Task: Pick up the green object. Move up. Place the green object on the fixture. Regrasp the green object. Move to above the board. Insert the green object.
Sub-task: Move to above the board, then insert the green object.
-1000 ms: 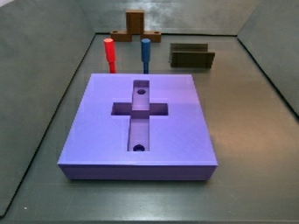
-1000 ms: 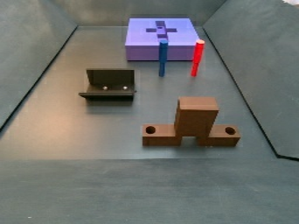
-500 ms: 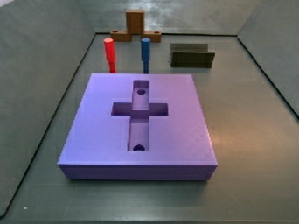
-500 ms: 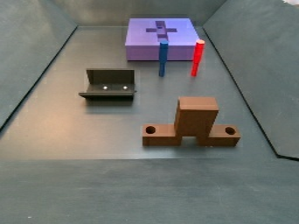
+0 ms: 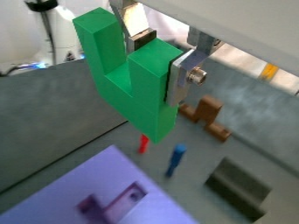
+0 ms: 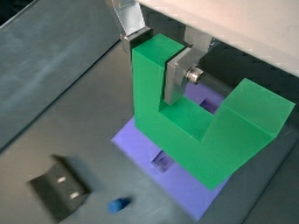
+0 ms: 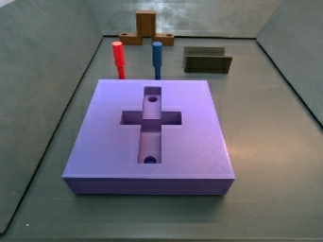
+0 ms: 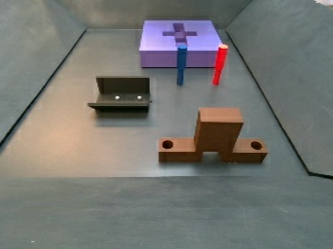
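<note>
Green object held high over the board

We see the pincer (image 6: 162,54) clamped on one prong of the green object (image 6: 193,122) in both wrist views, high above the purple board (image 7: 151,132); neither shows in the side views, upper frame included. The fixture (image 8: 120,94) sits empty on the desk (image 8: 78,136). We judge a tilted or off-centre descent could jam the prongs against the cross recess.

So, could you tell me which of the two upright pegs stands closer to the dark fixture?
The blue peg: in both side views it stands on the fixture's side, the red peg beyond it. The gripper, seen only in wrist views, holds the green object above the floor.
</note>
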Tool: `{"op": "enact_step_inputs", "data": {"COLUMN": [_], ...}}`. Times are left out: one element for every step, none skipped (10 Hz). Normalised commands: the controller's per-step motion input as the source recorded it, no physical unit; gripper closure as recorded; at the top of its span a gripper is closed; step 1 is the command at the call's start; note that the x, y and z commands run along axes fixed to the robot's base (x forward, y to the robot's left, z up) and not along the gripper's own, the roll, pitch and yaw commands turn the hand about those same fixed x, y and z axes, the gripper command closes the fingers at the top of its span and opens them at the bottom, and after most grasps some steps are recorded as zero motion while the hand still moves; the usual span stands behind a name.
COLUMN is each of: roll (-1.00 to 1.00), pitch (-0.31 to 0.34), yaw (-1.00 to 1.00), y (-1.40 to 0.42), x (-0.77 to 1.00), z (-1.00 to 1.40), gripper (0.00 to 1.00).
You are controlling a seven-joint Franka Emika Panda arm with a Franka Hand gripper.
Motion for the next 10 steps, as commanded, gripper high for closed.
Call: {"op": "enact_step_inputs", "data": {"roll": [-0.88, -0.73, -0.52, -0.29, -0.08, -0.07, -0.07, -0.12, -0.11, -0.1], "pitch": [-0.028, -0.036, -0.041, -0.037, 0.0, 0.0, 0.0, 0.0, -0.01, -0.046], "yaw": [0.0, -0.01, -0.01, -0.01, 0.0, -0.03, -0.01, 0.0, 0.0, 0.01], "y": [-0.01, 0.01, 0.02, 0.0, -0.05, -0.08, -0.1, -0.15, -0.31, -0.41], "x": [-0.08, -0.07, -0.06, -0.04, 0.0, 0.0, 0.0, 0.0, 0.0, 0.0], "z": [0.0, 0.01, 0.01, 0.0, -0.08, -0.14, -0.09, -0.1, -0.16, -0.25], "gripper": [1.0, 1.0, 1.0, 1.0, 1.0, 1.0, 1.0, 1.0, 1.0, 1.0]}}
